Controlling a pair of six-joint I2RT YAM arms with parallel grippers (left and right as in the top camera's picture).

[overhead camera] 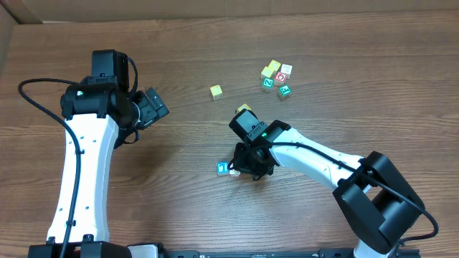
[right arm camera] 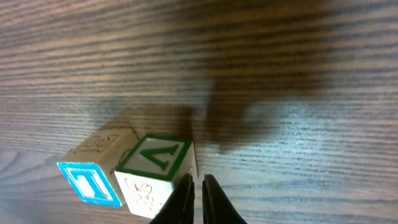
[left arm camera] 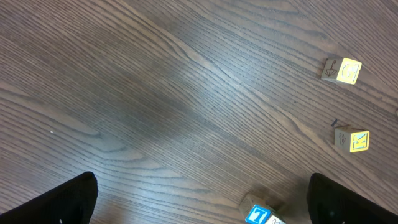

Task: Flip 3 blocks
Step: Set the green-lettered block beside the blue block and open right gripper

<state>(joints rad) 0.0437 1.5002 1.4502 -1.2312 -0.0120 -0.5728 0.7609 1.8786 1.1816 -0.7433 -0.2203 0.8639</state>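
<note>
A blue block (overhead camera: 222,168) with a white T (right arm camera: 87,182) lies against a cream-white block (overhead camera: 234,172), which shows a green V face on top (right arm camera: 155,168). My right gripper (overhead camera: 251,162) is shut with nothing in it, and its tips (right arm camera: 198,186) rest at that block's right edge. A pale yellow block (overhead camera: 216,91) sits farther back. The left gripper (overhead camera: 155,107) hangs open over bare wood to the left (left arm camera: 205,208). The blue block (left arm camera: 258,215) lies at the bottom edge of its view.
A cluster of small cubes (overhead camera: 277,76) with green and red marks sits at the back right. Another yellow cube (overhead camera: 244,109) peeks out behind my right wrist. Two yellow cubes (left arm camera: 343,70) (left arm camera: 352,140) show in the left wrist view.
</note>
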